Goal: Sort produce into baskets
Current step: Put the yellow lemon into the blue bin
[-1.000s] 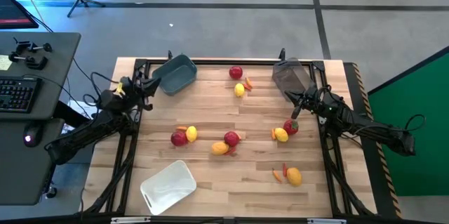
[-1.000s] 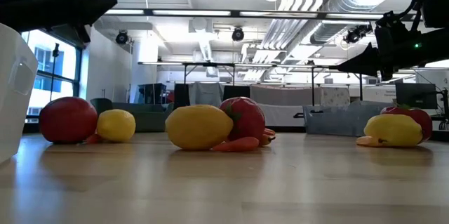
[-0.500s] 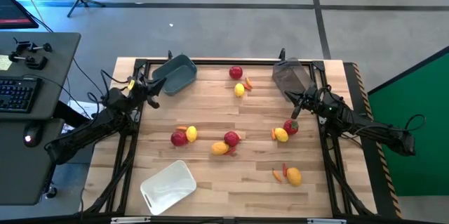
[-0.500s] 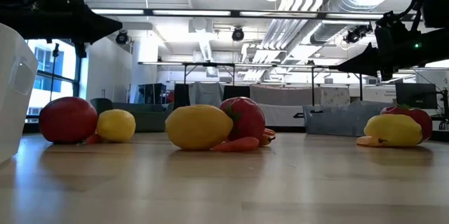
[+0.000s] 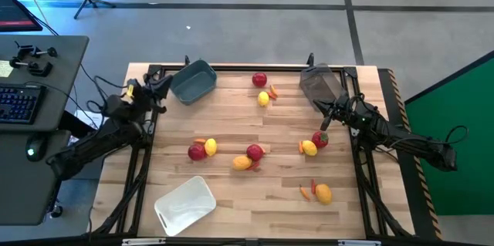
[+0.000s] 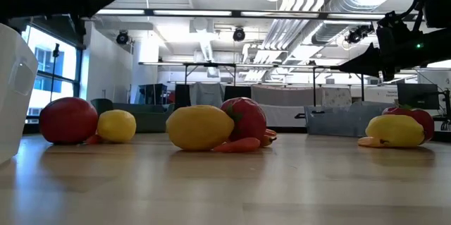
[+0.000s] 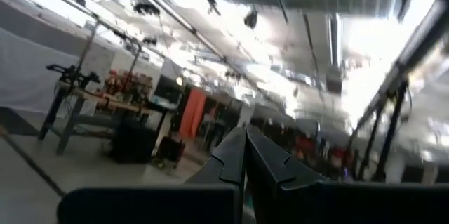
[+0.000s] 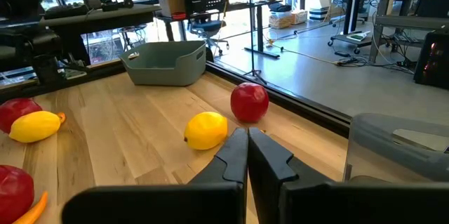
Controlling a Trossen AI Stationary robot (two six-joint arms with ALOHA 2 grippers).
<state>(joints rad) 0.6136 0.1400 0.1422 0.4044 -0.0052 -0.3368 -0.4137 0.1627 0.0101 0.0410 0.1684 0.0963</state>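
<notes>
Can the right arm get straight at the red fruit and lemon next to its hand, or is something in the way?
Probably yes. The right hand hangs shut just above the red fruit and the lemon, with bare table around them. The dark grey basket sits farther back, out of the path. The hand must open first.

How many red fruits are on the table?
4: one at the far edge, one left of centre, one in the middle, one near the right gripper. None seems hidden.
</notes>
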